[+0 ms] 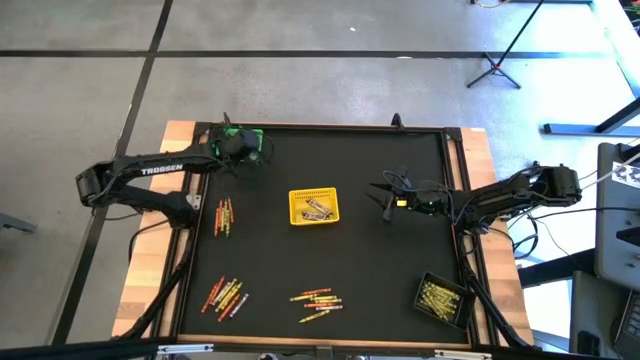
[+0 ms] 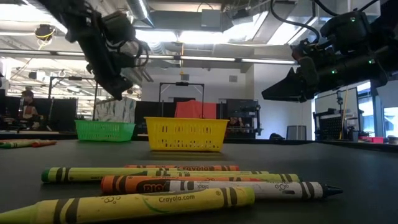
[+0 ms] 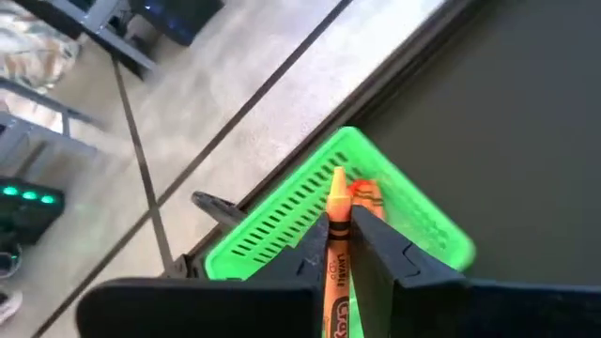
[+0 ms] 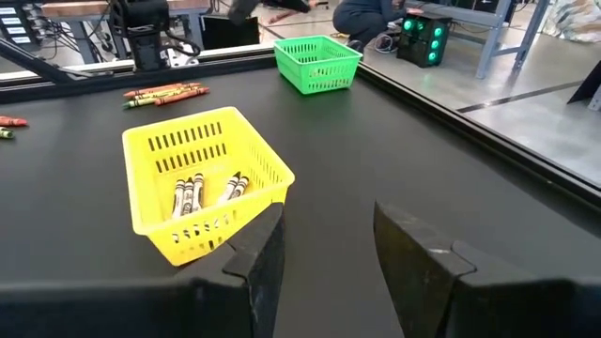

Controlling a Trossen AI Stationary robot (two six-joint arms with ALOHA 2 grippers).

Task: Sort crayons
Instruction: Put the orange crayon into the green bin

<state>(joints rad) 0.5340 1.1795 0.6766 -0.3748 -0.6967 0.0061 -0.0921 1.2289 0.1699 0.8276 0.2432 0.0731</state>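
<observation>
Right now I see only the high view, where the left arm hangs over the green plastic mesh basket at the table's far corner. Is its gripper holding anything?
Observer: Yes. The left gripper is shut on an orange wax crayon, tip pointing over the green mesh basket.
Operator: Anything in that basket already?
Observer: A second orange-red crayon seems to lie inside it.
Operator: And the right arm?
Observer: The right gripper is open and empty, facing the yellow mesh basket, which holds several crayons.
</observation>
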